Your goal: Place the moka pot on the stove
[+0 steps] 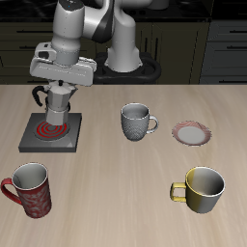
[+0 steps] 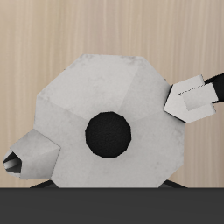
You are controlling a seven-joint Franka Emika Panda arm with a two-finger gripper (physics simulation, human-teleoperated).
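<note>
The silver moka pot (image 1: pixel 55 102) hangs upright under my gripper (image 1: pixel 59 85), which is shut on its top. The pot's base is over the red coil rings of the dark grey stove (image 1: pixel 39 140), toward the stove's back edge. I cannot tell whether the base touches the coil. The pot's black handle (image 1: pixel 39 94) points away from the grey mug. The wrist view looks straight down on the pot's faceted lid (image 2: pixel 105 96), with the black knob (image 2: pixel 108 133) in its middle and the handle (image 2: pixel 197 94) sticking out sideways. My fingers barely show there.
A grey patterned mug (image 1: pixel 138 122) stands mid-table beside the stove. A pink-rimmed plate (image 1: pixel 193 133) lies to the right of it. A red mug (image 1: pixel 29 187) and a yellow mug (image 1: pixel 203 188) stand near the table's front edge.
</note>
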